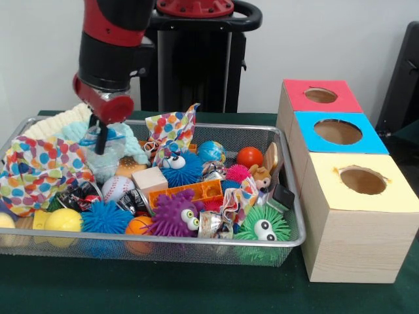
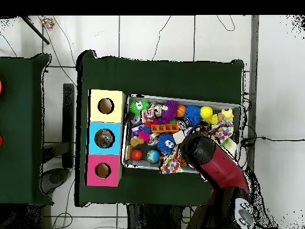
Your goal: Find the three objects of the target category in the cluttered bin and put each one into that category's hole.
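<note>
My gripper (image 1: 100, 142) hangs low over the back left of the wire bin (image 1: 196, 241), its tip down among a clear plastic wrapper and pale blue knitted cloth (image 1: 131, 145). Whether it holds anything cannot be made out. In the overhead view the red arm (image 2: 208, 156) covers the gripper. The bin holds balls: orange (image 1: 249, 157), globe (image 1: 211, 152), baseball (image 1: 118, 188), yellow (image 1: 63, 220). Spiky toys lie there too: purple (image 1: 175, 216), green (image 1: 262, 226), blue (image 1: 106, 216). Beside the bin stand the red box (image 1: 321, 95), blue box (image 1: 338, 131) and yellow box (image 1: 363, 180), each with a round hole on top.
Polka-dot cloth (image 1: 39, 170) is heaped at the bin's left end, with another piece (image 1: 173, 127) at the back. A wooden block (image 1: 150, 180) and an orange plastic brick (image 1: 190, 191) lie mid-bin. Green cloth (image 1: 163, 288) covers the table.
</note>
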### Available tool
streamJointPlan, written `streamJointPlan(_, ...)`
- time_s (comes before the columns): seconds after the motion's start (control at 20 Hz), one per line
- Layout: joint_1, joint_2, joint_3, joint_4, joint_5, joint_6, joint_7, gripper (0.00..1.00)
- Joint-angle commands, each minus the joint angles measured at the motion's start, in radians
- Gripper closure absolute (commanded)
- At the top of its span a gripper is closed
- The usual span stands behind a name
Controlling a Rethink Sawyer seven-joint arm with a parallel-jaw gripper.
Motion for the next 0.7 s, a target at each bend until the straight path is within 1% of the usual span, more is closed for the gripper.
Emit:
streamJointPlan(0.05, 0.09, -0.037, 0.026, -0.092, -0.002, 0.24, 0.192, 1.0)
streamJointPlan(0.25, 0.118, -0.042, 0.028, -0.099, -0.015, 0.276, 0.175, 1.0)
streamJointPlan(0.45, 0.127, -0.035, 0.06, -0.099, -0.02, 0.269, 0.149, 1.0)
streamJointPlan(0.7, 0.167, -0.033, 0.061, -0.086, -0.004, 0.267, 0.182, 1.0)
